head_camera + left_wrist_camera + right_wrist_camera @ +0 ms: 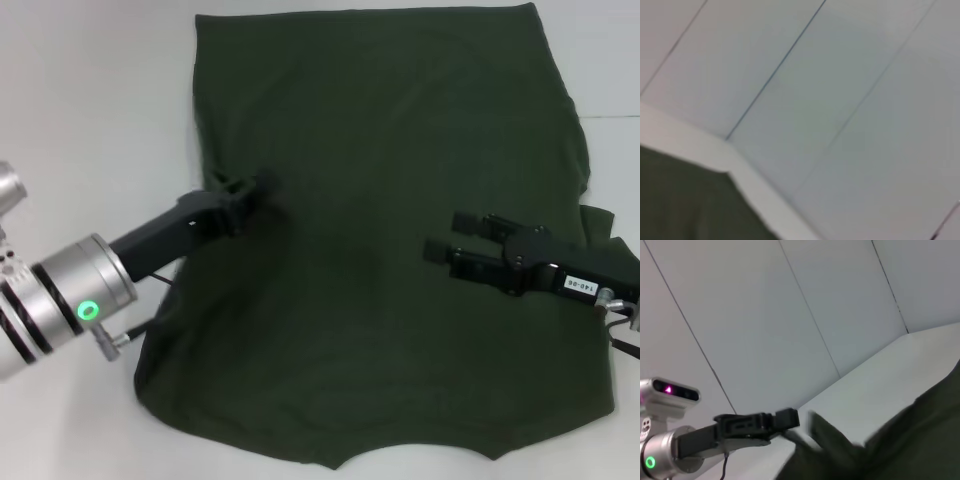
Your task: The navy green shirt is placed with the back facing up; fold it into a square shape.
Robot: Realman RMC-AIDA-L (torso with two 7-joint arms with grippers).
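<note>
Navy green shirt [390, 180]: one item, plain dark olive-green soft fabric, no print. Spread mostly flat on a white surface, covering most of the head view. Far edge straight; near edge curved with a shallow notch at its middle. Left edge gathered into a raised pucker with radiating creases. Right edge shows a small folded-over flap. Light wrinkles across the lower part.

A white label on the right gripper [452, 248] reads "T40-06".
</note>
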